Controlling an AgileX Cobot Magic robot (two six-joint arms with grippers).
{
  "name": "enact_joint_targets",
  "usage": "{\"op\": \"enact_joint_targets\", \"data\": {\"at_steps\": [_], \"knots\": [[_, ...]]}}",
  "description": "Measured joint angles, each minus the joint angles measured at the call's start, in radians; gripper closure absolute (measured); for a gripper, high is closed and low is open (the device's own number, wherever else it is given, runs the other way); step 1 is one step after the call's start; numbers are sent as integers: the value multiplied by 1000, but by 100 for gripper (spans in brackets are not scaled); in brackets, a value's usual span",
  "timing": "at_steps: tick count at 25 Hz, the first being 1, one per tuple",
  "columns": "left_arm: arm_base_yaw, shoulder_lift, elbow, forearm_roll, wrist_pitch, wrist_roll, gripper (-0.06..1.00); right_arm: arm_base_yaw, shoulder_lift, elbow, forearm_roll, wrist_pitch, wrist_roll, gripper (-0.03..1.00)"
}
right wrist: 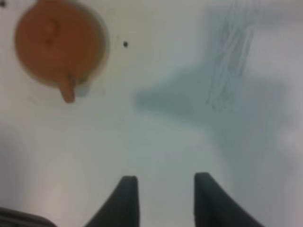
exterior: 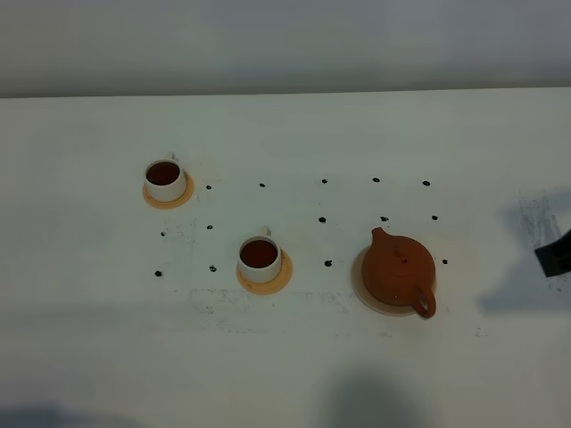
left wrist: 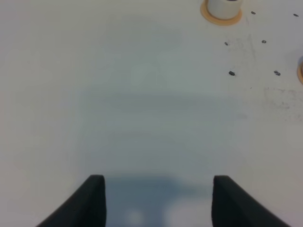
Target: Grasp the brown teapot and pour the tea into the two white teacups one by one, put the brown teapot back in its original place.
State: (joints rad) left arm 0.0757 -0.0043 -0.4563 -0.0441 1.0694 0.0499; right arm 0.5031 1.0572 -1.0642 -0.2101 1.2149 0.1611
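The brown teapot (exterior: 399, 270) stands upright on the pale beige coaster (exterior: 358, 278), right of centre, with its handle toward the front. The two white teacups (exterior: 165, 178) (exterior: 259, 259) sit on small orange-tan coasters to its left, and each holds dark tea (exterior: 259, 253). Only a dark part of my right gripper (exterior: 555, 254) shows at the right edge, well clear of the teapot. In the right wrist view the teapot (right wrist: 49, 42) lies far from my right gripper (right wrist: 165, 177), whose jaws stand apart with nothing between them. My left gripper (left wrist: 159, 179) is open over bare table, and one teacup (left wrist: 225, 5) is far off.
Small black dots (exterior: 323, 219) are spread over the white table (exterior: 285, 374) between the cups and the teapot. Pencil-like scribbles (exterior: 540, 218) mark the surface at the right. The table's far edge meets a grey wall (exterior: 285, 45).
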Motion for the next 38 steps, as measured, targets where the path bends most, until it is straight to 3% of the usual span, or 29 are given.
{"op": "enact_joint_targets", "data": {"at_steps": [6, 11, 15, 23, 38], "knots": [[0, 0, 0, 0, 0, 0, 47, 0, -97, 8, 39, 2, 1, 79], [0, 0, 0, 0, 0, 0, 47, -6, -211, 105, 42, 2, -2, 82], [0, 0, 0, 0, 0, 0, 47, -92, -371, 221, 109, 7, -25, 83], [0, 0, 0, 0, 0, 0, 47, -271, -572, 361, 210, 1, -212, 83], [0, 0, 0, 0, 0, 0, 47, -369, -738, 540, 296, -86, -283, 83]]}}
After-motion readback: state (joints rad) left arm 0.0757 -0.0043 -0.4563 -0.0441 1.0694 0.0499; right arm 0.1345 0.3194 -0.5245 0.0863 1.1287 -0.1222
